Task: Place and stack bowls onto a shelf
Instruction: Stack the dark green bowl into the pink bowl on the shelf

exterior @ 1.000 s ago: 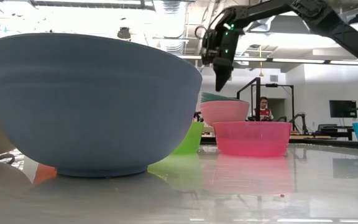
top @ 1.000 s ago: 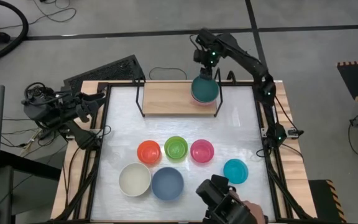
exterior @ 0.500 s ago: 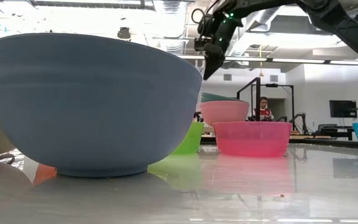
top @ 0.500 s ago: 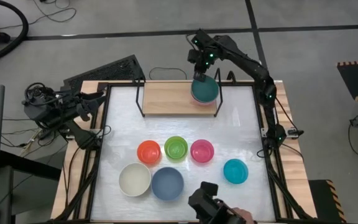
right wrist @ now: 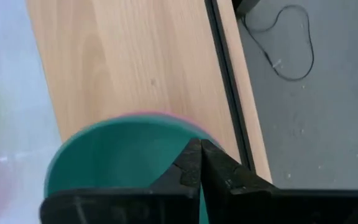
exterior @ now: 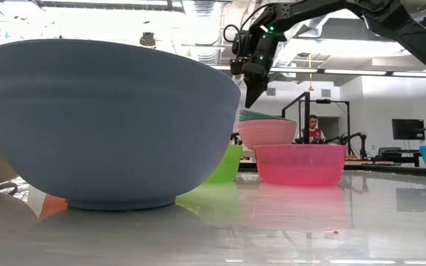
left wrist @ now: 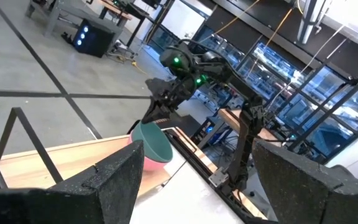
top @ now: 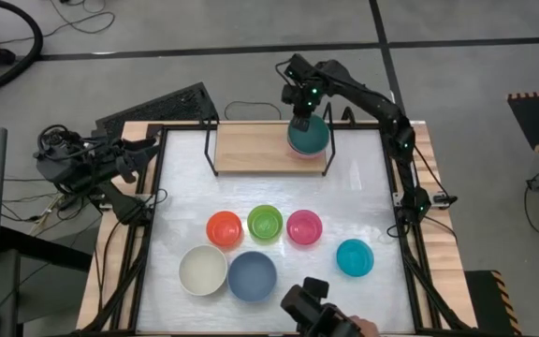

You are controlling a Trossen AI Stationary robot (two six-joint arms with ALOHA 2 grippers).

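Note:
On the shelf (top: pixel 251 147), at its right end, a dark green bowl (top: pixel 311 136) sits nested in a pink bowl (exterior: pixel 267 131). My right gripper (top: pixel 299 119) hangs shut just above the green bowl's left rim, its fingertips (right wrist: pixel 199 152) pressed together, touching nothing. Six bowls rest on the tabletop: red-orange (top: pixel 224 227), lime green (top: pixel 265 223), magenta (top: pixel 304 227), teal (top: pixel 354 256), cream-white (top: pixel 203 270) and blue (top: pixel 252 275). My left gripper (top: pixel 143 154) waits open at the table's left edge.
The shelf's left part is bare wood between black upright end loops (top: pixel 211 140). A person's hand with a dark device (top: pixel 314 309) reaches in at the table's near edge, close to the blue and teal bowls. White tabletop (top: pixel 251 192) lies between shelf and bowls.
My right gripper has shut and shifted a little toward the table's left edge, tipping its fingers. The green bowl stays nested in the pink one. The person's hand at the near edge has moved left.

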